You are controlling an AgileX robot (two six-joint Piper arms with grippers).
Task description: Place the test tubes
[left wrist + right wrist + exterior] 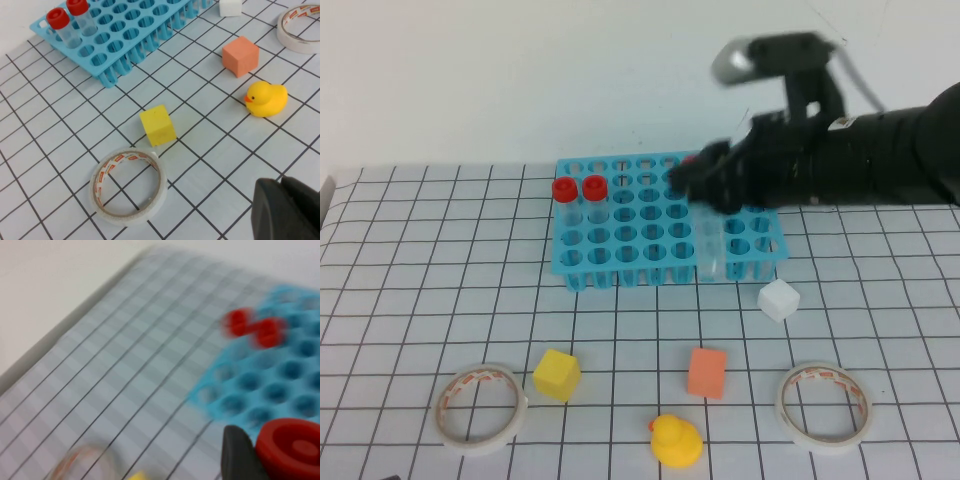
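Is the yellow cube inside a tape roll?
No, the yellow cube lies beside the tape roll; right gripper holds a test tube over the rack, left gripper hangs above the mat.

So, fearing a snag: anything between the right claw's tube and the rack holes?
Nothing visible. The right claw holds the tube at the rack's right side; two placed tubes stand far left. Left claw sits shut near a tape roll.

Gridded table [410,260]: rack [620,275], cubes [557,374], tapes [125,215], duck [675,440]
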